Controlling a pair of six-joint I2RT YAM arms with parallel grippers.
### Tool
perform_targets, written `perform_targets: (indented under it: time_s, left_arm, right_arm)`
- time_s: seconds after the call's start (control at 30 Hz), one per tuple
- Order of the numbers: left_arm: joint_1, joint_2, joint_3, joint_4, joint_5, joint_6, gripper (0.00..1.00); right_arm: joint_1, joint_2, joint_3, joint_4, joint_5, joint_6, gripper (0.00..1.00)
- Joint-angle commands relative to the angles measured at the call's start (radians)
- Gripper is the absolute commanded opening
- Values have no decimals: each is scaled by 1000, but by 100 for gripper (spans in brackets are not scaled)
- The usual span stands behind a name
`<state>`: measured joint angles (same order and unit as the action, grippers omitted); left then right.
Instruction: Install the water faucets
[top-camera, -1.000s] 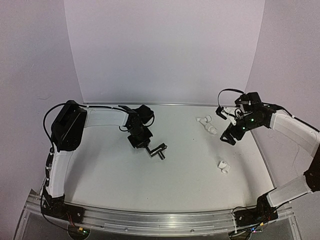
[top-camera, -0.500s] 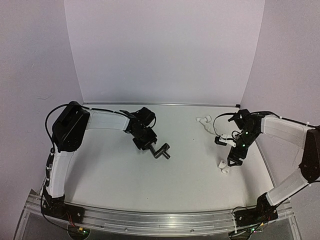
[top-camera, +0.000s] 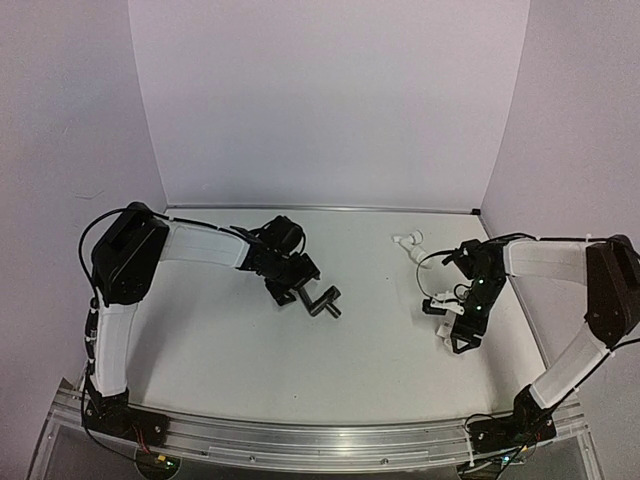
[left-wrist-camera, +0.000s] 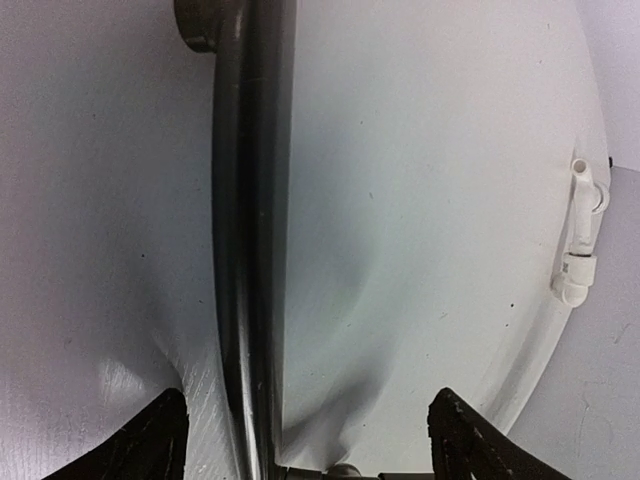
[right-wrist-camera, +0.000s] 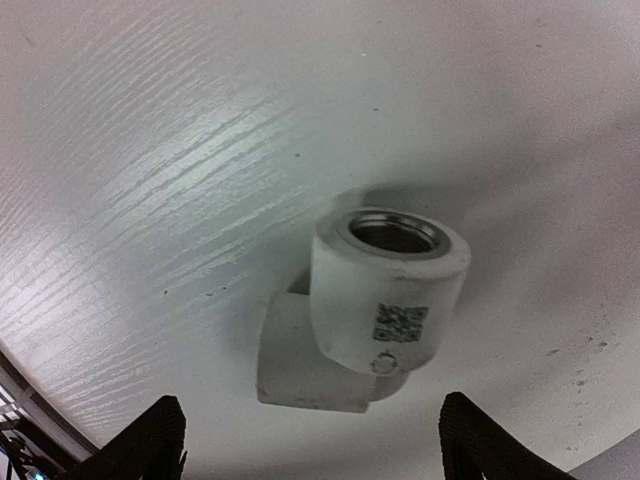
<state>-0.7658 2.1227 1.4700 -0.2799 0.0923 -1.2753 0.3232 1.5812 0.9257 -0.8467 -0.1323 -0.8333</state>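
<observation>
The dark grey faucet lies on the white table just right of my left gripper. In the left wrist view its long spout runs straight up the frame between the open fingers, close to the left fingertip and touched by neither. My left gripper holds nothing. My right gripper hangs low over a white elbow fitting. That fitting sits on the table with its threaded mouth up, between the spread fingers of my right gripper.
A joined pair of white pipe fittings lies at the back right of the table, also seen in the left wrist view as white fittings near the table's curved edge. White walls close in the back and sides.
My left gripper has opened and let go of the faucet, which now rests on the table. My right arm has swung from the back right down over the near white fitting.
</observation>
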Motion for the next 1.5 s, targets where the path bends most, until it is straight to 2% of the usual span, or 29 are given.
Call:
perform_targets:
  time_s: [0.0, 0.33, 0.6, 0.63, 0.67, 0.77, 0.8, 0.87, 1.0, 1.2, 1.47]
  left_arm:
    - [-1, -131, -40, 90, -61, 45, 85]
    - [-1, -335, -243, 376, -77, 183, 85]
    - [-1, -382, -320, 542, 104, 264, 81]
    - [-1, -373, -319, 542, 122, 255, 80]
    - [-1, -366, -319, 543, 136, 250, 79]
    - [-1, -354, -323, 546, 165, 250, 78]
    - [-1, -352, -325, 549, 170, 252, 78]
    - [-1, -348, -328, 550, 172, 250, 78]
    - [-2, -342, -327, 543, 172, 240, 78]
    - [-1, -361, -331, 512, 141, 221, 78]
    - [-1, -424, -347, 467, 69, 211, 80]
  right_arm:
    - [23, 39, -17, 61, 41, 26, 75]
    - [22, 50, 22, 143, 54, 37, 38]
    - [24, -44, 210, 75, -88, 25, 23]
    - [25, -46, 230, 62, -102, 26, 27]
    - [26, -42, 255, 43, -110, 22, 35]
    - [27, -36, 271, 18, -123, 0, 68]
    - [29, -36, 267, 11, -134, -13, 74]
    - [36, -35, 255, -1, -159, -22, 79]
    - [94, 7, 250, 2, -129, 52, 81]
    - [209, 82, 221, 47, -19, 209, 77]
    - [233, 179, 231, 47, 49, 276, 72]
